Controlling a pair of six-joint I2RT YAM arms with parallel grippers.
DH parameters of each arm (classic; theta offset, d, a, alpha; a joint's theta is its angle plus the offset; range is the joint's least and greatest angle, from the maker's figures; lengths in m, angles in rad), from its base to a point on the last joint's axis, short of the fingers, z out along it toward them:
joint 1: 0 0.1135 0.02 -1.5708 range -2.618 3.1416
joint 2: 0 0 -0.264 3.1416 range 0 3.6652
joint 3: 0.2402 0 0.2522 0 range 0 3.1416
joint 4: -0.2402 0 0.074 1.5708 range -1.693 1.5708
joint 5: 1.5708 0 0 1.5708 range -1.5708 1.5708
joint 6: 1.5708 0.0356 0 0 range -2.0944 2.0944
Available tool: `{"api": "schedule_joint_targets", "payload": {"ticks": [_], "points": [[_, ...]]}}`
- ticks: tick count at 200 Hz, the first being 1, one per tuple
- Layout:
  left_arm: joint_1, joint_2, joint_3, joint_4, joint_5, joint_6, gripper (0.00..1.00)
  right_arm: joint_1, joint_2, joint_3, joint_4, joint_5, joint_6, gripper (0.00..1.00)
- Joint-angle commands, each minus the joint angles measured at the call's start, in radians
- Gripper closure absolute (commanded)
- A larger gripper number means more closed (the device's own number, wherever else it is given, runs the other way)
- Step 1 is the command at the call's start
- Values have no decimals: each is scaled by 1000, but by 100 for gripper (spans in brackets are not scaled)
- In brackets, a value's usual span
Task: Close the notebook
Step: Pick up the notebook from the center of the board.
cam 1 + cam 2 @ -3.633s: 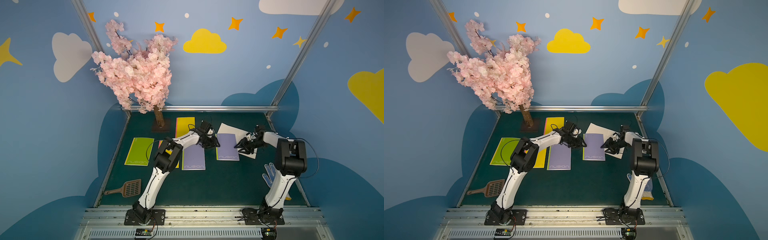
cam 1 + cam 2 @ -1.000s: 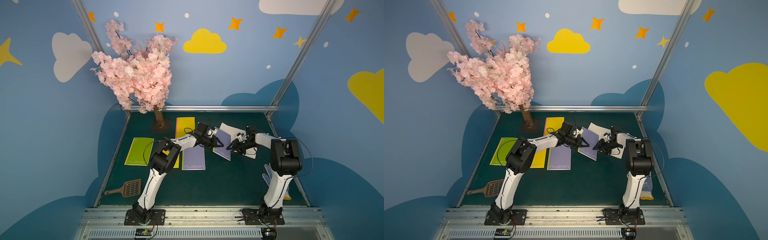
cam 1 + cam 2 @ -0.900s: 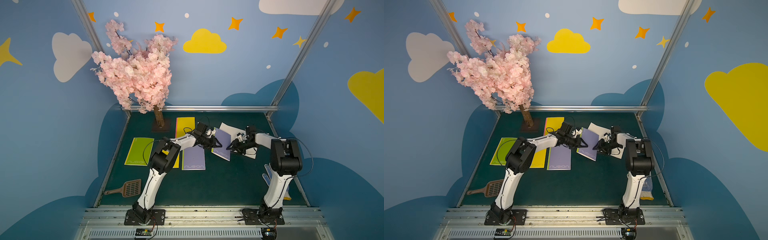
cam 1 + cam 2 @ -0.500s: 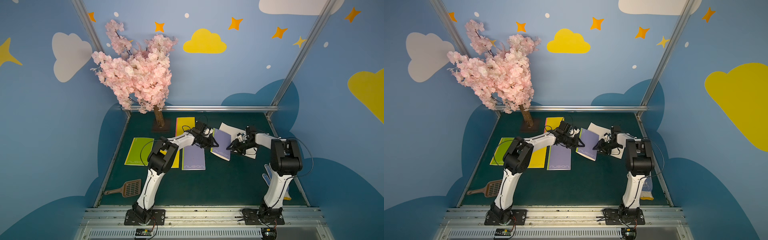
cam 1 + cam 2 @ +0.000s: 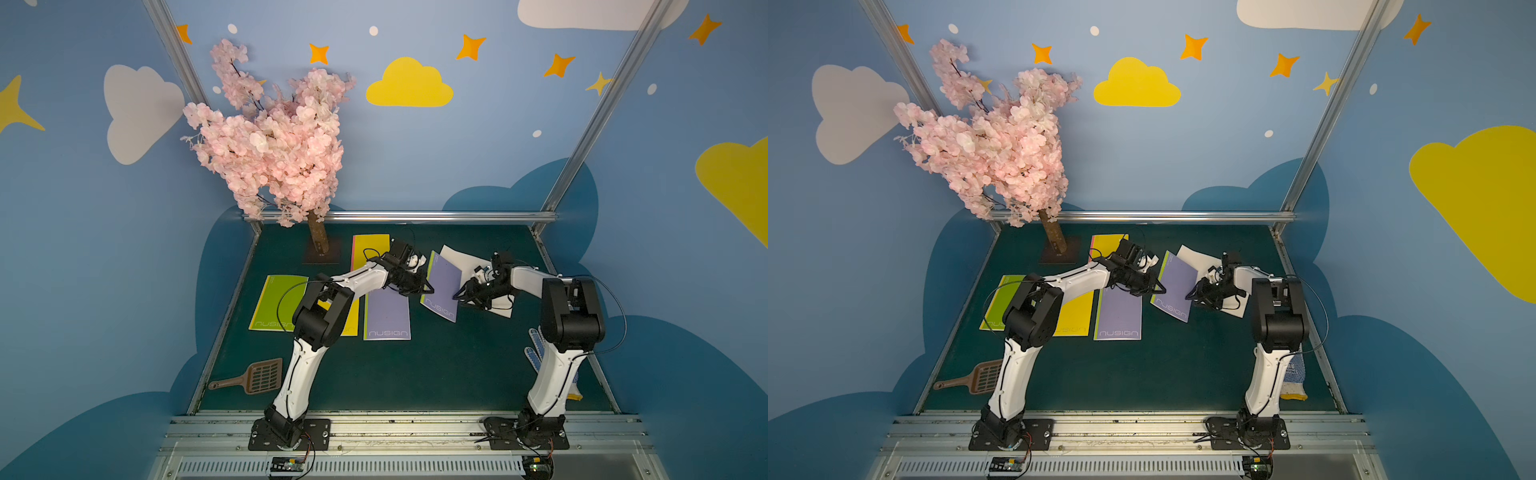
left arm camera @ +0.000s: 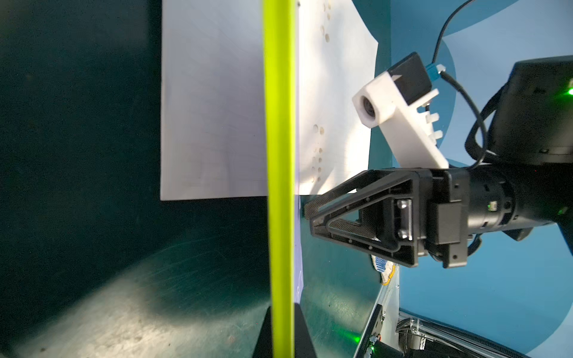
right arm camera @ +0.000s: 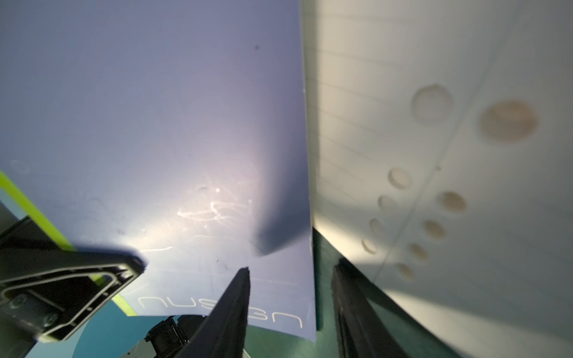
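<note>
Raised notebook cover (image 5: pixel 444 284) blocks the middle; near table (image 5: pixel 436 374) open.

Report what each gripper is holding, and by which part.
Left gripper pinches the purple notebook cover by its lime-green edge. Right gripper holds nothing: its jaws stand open astride the cover's opposite edge.

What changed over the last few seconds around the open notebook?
The purple cover rose from lying flat to tilted up. The left gripper closed on its green edge; the right gripper, open, slid in toward its face. The pages, other notebooks and tree stayed.
</note>
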Motion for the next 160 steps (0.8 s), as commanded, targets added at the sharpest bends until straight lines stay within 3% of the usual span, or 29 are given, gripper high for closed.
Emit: {"api": "schedule_joint_targets", "payload": {"ticks": [1, 80, 160], "points": [[11, -62, 45, -23, 35, 21, 97, 5, -33, -25, -18, 15, 3, 55], [37, -145, 37, -62, 26, 37, 97, -1, -101, 45, -93, 55, -23, 54], [85, -265, -82, -54, -2, 43, 97, -24, -12, 229, -219, 196, -92, 52]]}}
